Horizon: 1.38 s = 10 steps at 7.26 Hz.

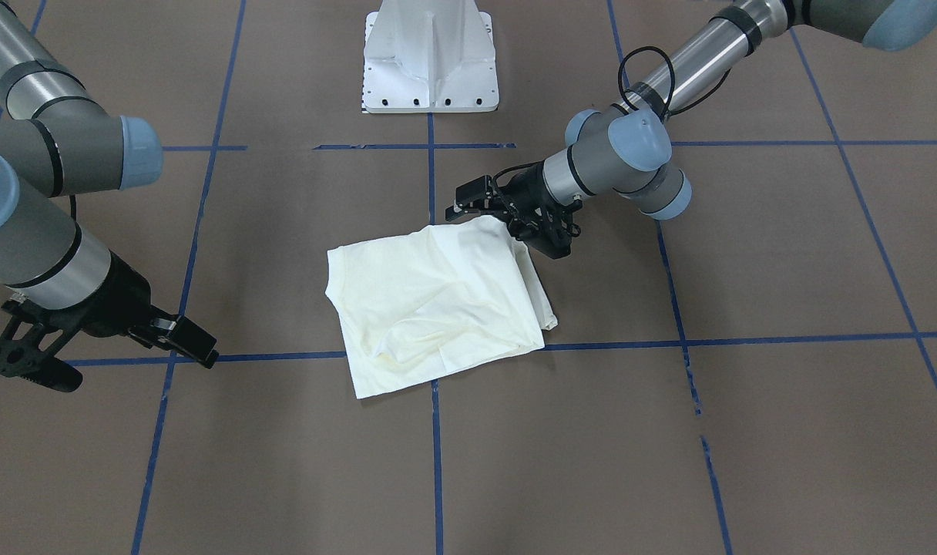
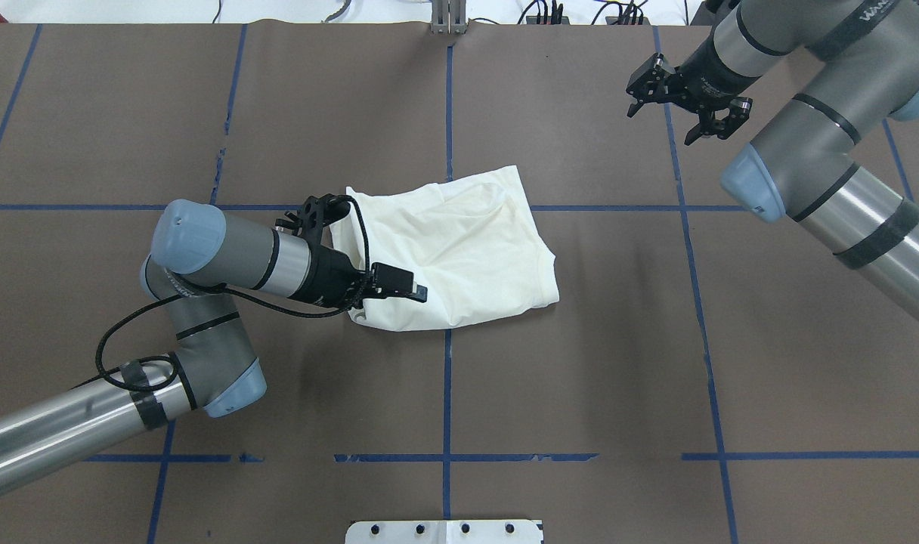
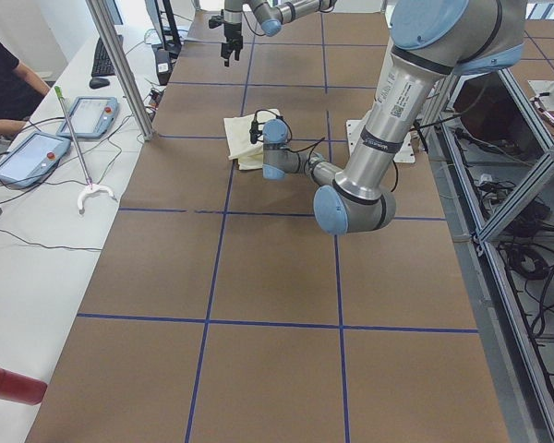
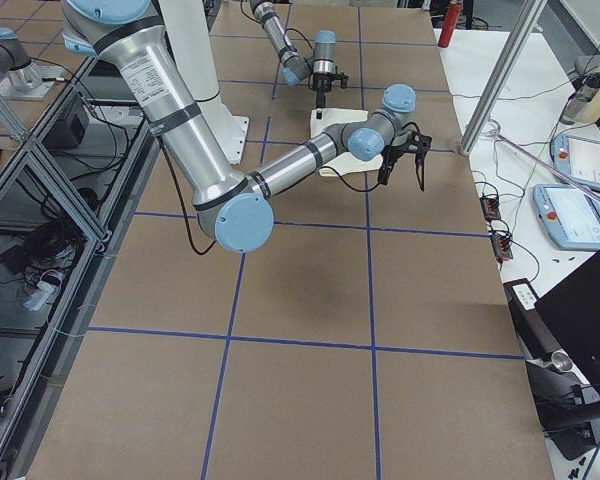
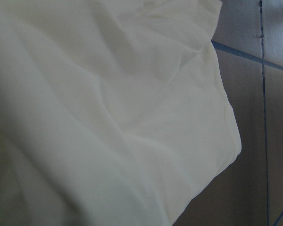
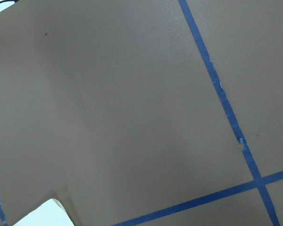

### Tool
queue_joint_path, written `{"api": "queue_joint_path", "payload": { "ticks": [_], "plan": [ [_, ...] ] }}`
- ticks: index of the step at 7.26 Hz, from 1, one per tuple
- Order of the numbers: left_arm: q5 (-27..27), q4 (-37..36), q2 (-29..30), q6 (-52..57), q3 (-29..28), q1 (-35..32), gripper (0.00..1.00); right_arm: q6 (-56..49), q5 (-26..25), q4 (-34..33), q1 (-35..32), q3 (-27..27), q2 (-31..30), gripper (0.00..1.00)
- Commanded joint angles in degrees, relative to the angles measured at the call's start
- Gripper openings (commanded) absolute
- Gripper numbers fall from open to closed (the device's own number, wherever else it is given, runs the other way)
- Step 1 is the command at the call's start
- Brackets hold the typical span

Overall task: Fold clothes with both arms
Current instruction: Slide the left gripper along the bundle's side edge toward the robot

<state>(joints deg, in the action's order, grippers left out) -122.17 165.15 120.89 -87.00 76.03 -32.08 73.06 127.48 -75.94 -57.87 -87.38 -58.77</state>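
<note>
Across the table [image 1: 669,462] from the robot, the facing camera showed the shirt [image 1: 438,301] folded into a rough rectangle at the table's middle, plain side up, with no print visible. The left gripper [image 1: 549,235] sat against the shirt's edge on the robot's left side, probably to take or press that edge for another fold. Its own body and the raised cloth hid the jaws, so I could not tell whether they gripped anything. The right gripper [image 1: 129,366] hovered well apart from the shirt, jaws spread wide and empty, seemingly kept clear of the work.

From overhead, the left arm [image 2: 225,261] lay over the shirt's left edge and covered it, while the right gripper hung above bare table at the far right.

From the left end, both grippers were too small to judge, and a person [image 3: 5,83] was cut off at the frame's edge.

From the right end, the right arm [image 4: 180,110] crossed in front of most of the shirt.

The left wrist camera saw creased cream cloth, close up, and taped table at the right, with no fingers in frame.

The right wrist camera saw bare table, blue tape [image 6: 226,108] and a pale corner [image 6: 42,214] low down that I could not identify.
</note>
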Motion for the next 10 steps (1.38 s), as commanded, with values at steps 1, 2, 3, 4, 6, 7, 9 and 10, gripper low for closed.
{"api": "queue_joint_path", "payload": {
  "ticks": [1,2,3,4,6,7,9,10],
  "plan": [
    [-0.2,3.1,-6.5,-5.4,6.7,1.0,1.00,0.0,-0.1,0.0,0.0,-0.2,0.0,1.00],
    [0.3,3.7,-6.8,-6.9,7.6,4.1,1.00,0.0,-0.2,0.0,0.0,-0.1,-0.1,1.00],
    [0.8,3.5,-6.3,-7.7,7.5,6.5,1.00,0.0,-0.3,0.0,0.0,0.0,-0.1,1.00],
    [1.7,3.7,-6.4,-7.8,7.7,7.0,1.00,0.0,-0.5,0.1,0.0,0.0,-0.1,1.00],
    [1.8,3.4,-7.2,-8.0,10.5,7.5,1.00,0.0,-0.6,0.1,0.0,0.0,-0.3,1.00],
    [1.6,3.3,-11.2,-7.9,14.3,7.4,1.00,-0.6,-0.7,0.1,0.0,-0.2,-0.4,1.00],
    [-2.2,3.0,-17.3,-7.0,19.3,-0.3,1.00,-4.0,0.0,0.0,-2.3,-1.6,-0.8,1.00],
    [-4.4,3.0,-20.1,-3.6,19.5,-6.2,1.00,-7.5,0.1,0.0,-3.8,-2.5,-2.3,1.00]
  ]
}}
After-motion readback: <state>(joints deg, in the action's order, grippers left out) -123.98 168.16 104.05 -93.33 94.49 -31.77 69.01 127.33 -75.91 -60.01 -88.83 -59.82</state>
